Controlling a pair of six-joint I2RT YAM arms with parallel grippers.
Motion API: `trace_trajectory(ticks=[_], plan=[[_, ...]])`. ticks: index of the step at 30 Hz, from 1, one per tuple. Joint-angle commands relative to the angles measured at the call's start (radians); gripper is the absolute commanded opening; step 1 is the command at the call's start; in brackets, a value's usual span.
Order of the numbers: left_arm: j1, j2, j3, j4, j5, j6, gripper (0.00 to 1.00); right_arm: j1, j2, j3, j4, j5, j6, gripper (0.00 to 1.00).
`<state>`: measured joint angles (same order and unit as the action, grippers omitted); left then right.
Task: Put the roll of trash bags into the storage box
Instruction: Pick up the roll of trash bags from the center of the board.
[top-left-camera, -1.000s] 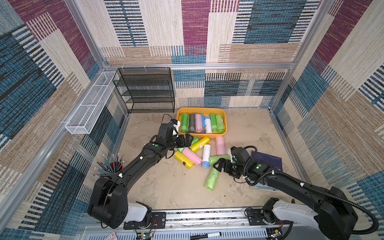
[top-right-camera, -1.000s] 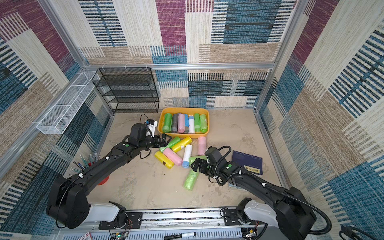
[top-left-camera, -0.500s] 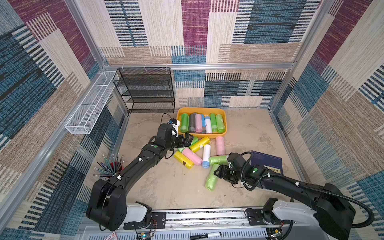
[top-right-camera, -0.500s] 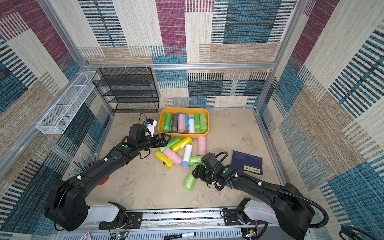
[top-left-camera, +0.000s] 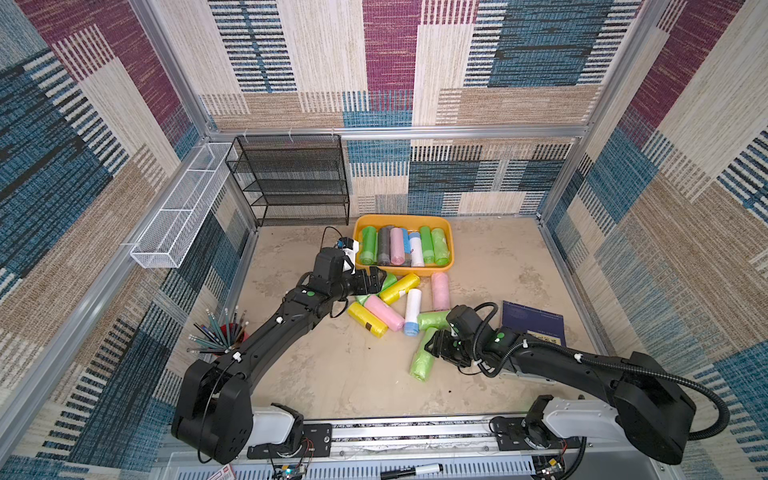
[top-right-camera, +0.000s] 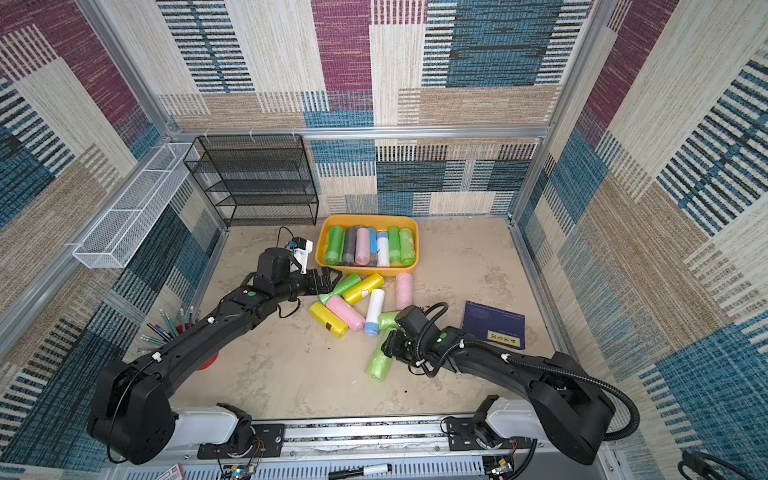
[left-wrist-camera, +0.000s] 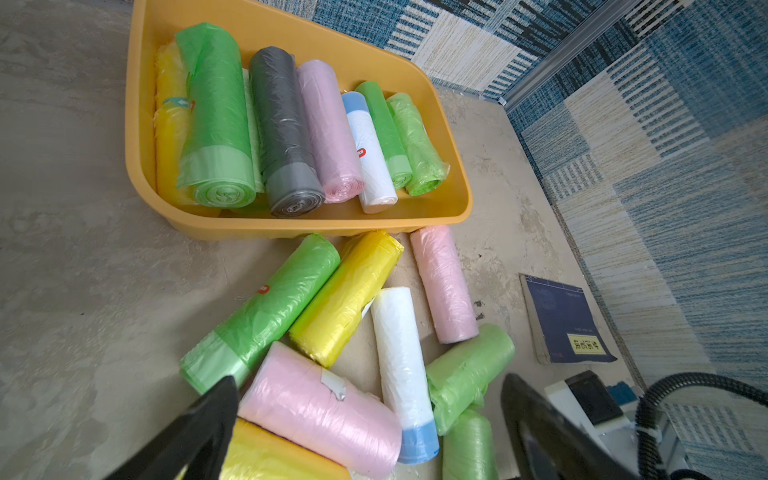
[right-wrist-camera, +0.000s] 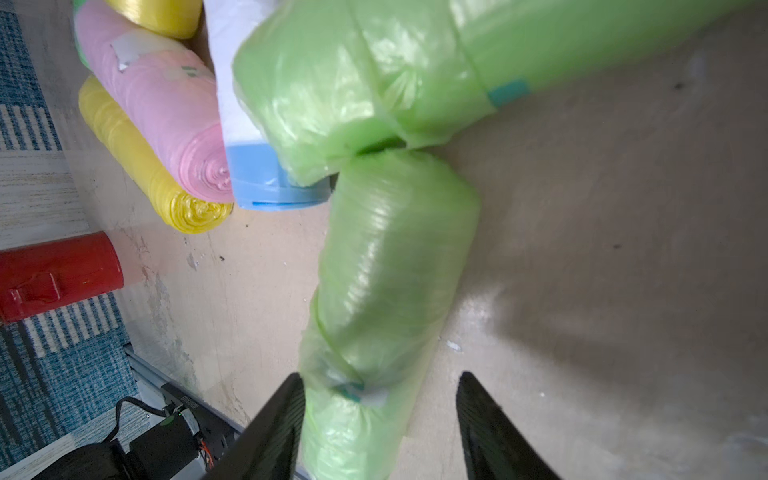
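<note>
Shallow orange-yellow plastic storage box (top-right-camera: 365, 220), back edge of beige tabletop (top-right-camera: 291, 374), holding coloured plastic bag rolls (top-right-camera: 362, 245); black mesh shelf rack (top-right-camera: 253, 183), back-left corner.

Matte black left arm (top-left-camera: 266, 340) and right arm (top-left-camera: 557, 365), green-dotted joints (white cable ties too); right end effector (right-wrist-camera: 380, 415) has black fingers (right-wrist-camera: 274, 428).

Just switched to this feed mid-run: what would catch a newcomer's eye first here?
The shallow orange-yellow plastic storage box near the back wall, packed with coloured rolls, stands out, with a loose jumble of pink, yellow, white and green trash-bag rolls on the floor before it. Nearer the front, the right gripper straddles a light green roll, jaws not yet clamped.
</note>
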<state>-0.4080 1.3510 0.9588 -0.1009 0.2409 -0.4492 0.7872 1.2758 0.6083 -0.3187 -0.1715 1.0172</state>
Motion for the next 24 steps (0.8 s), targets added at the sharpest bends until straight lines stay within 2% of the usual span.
trace_trajectory(ticks=[1,22,24], plan=[[0.0,-0.004,-0.008,0.026,-0.01,-0.019,0.99,0.006,0.033,0.02,0.01,0.033,-0.018,0.6],[0.002,0.01,-0.016,0.042,-0.03,-0.038,0.99,0.032,0.17,0.069,0.004,0.064,-0.044,0.6],[0.003,0.006,-0.014,0.033,-0.038,-0.041,0.99,0.032,0.16,0.059,0.035,0.051,-0.037,0.56]])
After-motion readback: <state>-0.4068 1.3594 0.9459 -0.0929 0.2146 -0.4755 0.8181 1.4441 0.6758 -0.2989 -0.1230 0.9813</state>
